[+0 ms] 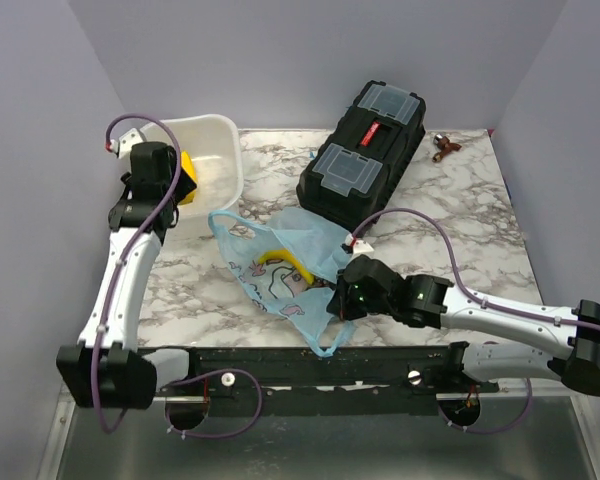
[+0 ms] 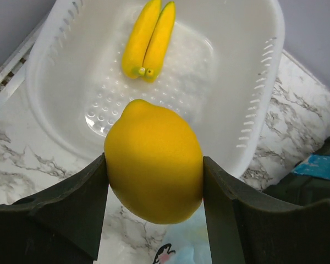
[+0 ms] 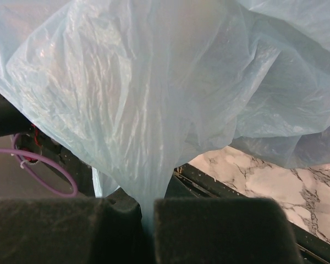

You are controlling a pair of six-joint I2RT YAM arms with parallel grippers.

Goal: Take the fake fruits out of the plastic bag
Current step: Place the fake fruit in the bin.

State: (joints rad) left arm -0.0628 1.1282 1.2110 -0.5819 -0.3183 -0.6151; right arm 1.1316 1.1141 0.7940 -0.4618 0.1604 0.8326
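Observation:
My left gripper (image 1: 180,180) is shut on a round orange-yellow fruit (image 2: 154,137) and holds it over the near rim of a white basin (image 2: 253,82). The light-blue plastic bag (image 1: 280,262) lies crumpled mid-table, and a curved yellow banana (image 1: 286,263) shows through it. My right gripper (image 1: 340,300) is shut on a bunched fold of the bag (image 3: 143,99) at its near right corner and lifts it. A small reddish-brown branched object lies on the table at the far right. No small red fruit shows.
Two straight yellow ridged sticks (image 2: 148,41) lie in the basin (image 1: 215,150). A black toolbox (image 1: 365,150) stands behind the bag. The black rail (image 1: 310,365) runs along the table's near edge. Purple walls close in the sides.

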